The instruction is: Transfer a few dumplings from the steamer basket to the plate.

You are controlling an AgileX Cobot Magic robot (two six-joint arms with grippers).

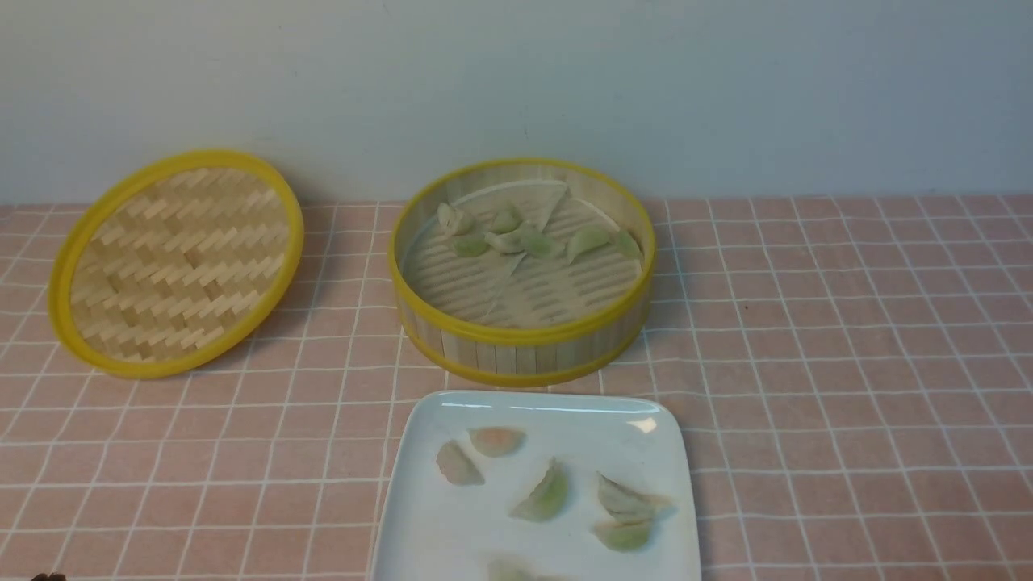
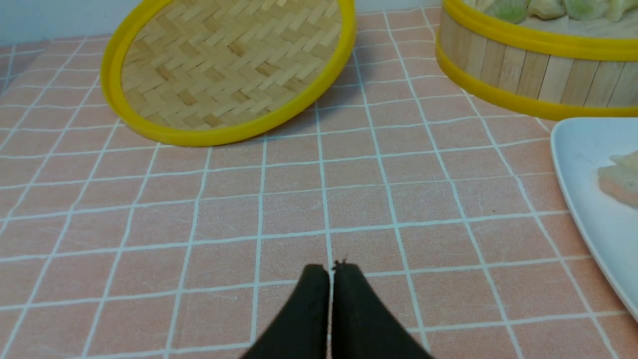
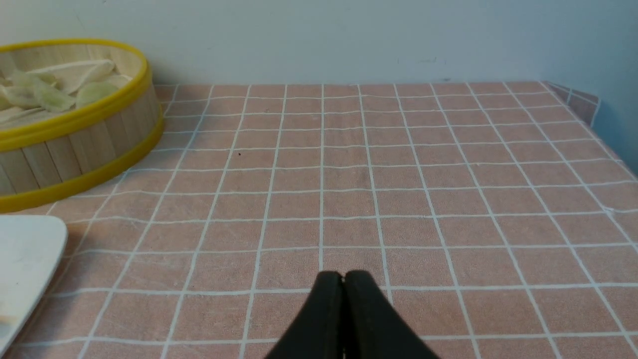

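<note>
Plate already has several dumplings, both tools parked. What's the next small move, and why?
Probably none beyond holding position, or at most fetching one more. The plate already carries about six dumplings, which likely counts as a few. The left tool and right tool are both shut, empty and over bare cloth. About six remain in the steamer basket.

You see the left gripper (image 2: 331, 269) closed and empty over the pink checked cloth (image 2: 349, 199), the woven lid (image 2: 229, 65) at eleven o'clock, the steamer basket (image 2: 528, 75) and the plate (image 2: 588, 209) at two o'clock.
</note>
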